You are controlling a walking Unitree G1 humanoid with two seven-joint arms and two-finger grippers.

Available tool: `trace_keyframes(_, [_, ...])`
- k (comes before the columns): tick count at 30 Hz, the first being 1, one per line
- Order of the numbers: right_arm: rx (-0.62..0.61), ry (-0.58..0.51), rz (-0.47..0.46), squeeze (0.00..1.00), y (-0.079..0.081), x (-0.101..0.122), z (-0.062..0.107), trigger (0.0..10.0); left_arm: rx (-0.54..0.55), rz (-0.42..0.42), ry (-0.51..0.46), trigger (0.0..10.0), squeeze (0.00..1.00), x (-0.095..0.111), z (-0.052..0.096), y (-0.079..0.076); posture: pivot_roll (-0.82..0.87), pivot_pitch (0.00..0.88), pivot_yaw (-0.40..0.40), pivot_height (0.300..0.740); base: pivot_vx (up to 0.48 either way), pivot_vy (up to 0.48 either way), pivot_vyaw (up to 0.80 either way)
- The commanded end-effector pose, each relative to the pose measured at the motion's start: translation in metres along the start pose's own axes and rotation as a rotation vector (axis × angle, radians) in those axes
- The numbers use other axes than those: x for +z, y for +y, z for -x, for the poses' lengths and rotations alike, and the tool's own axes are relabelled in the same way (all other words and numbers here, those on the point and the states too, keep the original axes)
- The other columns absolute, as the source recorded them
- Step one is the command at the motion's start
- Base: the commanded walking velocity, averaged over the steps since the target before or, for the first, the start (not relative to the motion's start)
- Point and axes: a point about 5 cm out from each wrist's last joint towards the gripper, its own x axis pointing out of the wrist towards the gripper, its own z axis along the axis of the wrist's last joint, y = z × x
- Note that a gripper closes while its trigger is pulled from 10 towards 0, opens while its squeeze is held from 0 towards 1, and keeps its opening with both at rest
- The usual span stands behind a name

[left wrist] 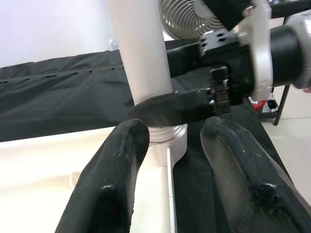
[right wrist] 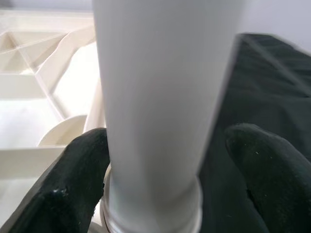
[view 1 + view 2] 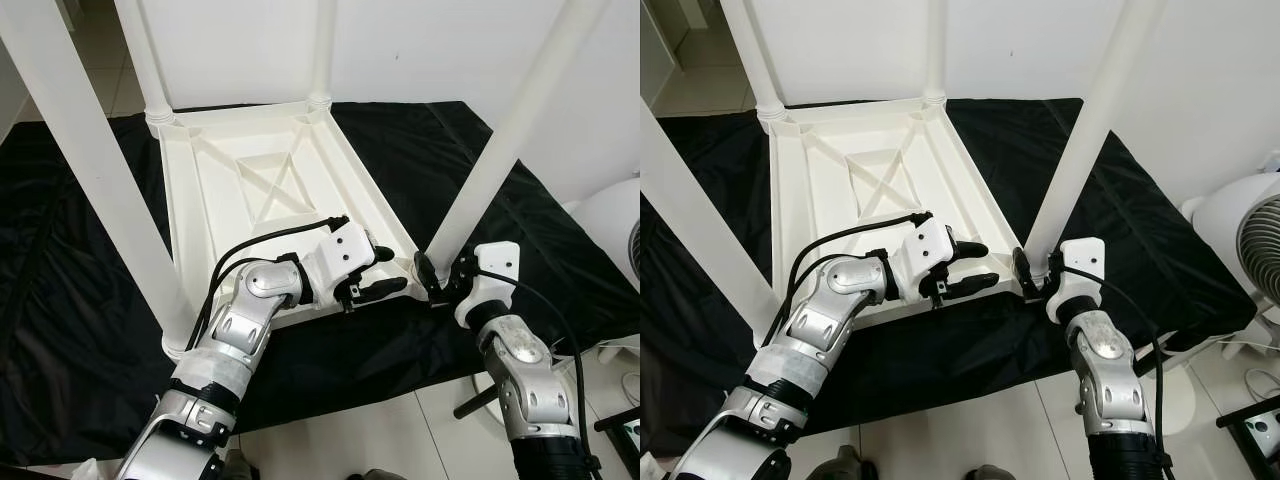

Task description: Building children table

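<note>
Table top (image 3: 270, 180) lies upside down on black sheet (image 3: 90, 300) over a raised work table, all four legs standing in their corner sockets. Step in hand, my read: seating the last leg, the near-right leg (image 3: 500, 150).

Right end effector (image 3: 444, 277) is at the base of that leg, fingers either side of it just above the socket collar (image 2: 150, 218). Left finger touches the leg, the other stands slightly off, so it brackets the leg, not clenched.

Left end effector (image 3: 378, 272) hovers over the table's near rim just beside the same corner, fingers spread, grasping nothing.

Next, as a judgement: close right fingers on the leg, then press or twist it down until flush. Left could brace the rim so the top doesn't slide on the sheet.

Risk: leg looks tilted; may bind in the socket.
</note>
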Motion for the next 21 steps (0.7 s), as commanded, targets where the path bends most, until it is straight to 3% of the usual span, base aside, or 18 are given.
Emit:
trace_keyframes(1, [0.078,-0.011,-0.006,0.0,0.001,0.002,-0.006,10.0,0.081,-0.022,0.004,10.0,0.0,0.002,-0.002,0.004,-0.01,0.0,-0.025,0.74,0.0,0.0,0.0])
trace_keyframes(3, [0.178,0.003,-0.008,0.0,0.006,-0.001,-0.014,10.0,0.078,-0.028,0.004,10.0,0.0,0.003,-0.002,0.005,0.0,0.0,-0.027,0.74,0.0,0.0,0.0])
trace_keyframes(6, [0.207,0.012,-0.006,0.0,0.008,-0.002,-0.015,10.0,0.078,-0.03,0.003,10.0,0.0,0.003,-0.002,0.005,0.0,0.0,-0.029,0.74,0.0,0.0,0.0])
trace_keyframes(7, [0.231,0.02,0.002,0.0,0.009,-0.004,-0.016,7.9,0.079,-0.032,0.003,10.0,0.0,0.004,-0.002,0.005,0.0,0.0,-0.029,0.74,0.0,0.0,0.0])
trace_keyframes(8, [0.231,0.02,0.002,0.0,0.009,-0.004,-0.016,7.9,0.079,-0.032,0.003,10.0,0.0,0.004,-0.002,0.005,0.0,0.0,-0.029,0.74,0.0,0.0,0.0])
trace_keyframes(9, [0.253,0.029,0.007,0.0,0.009,-0.006,-0.017,0.0,0.081,-0.035,0.002,10.0,0.0,0.004,-0.002,0.006,0.01,0.0,-0.036,0.74,0.0,0.0,0.0])
trace_keyframes(21, [0.313,0.067,-0.02,0.0,0.009,-0.021,-0.009,0.0,0.087,-0.035,-0.006,10.0,0.0,0.005,-0.003,0.005,0.01,0.0,-0.042,0.74,0.0,0.0,0.0])
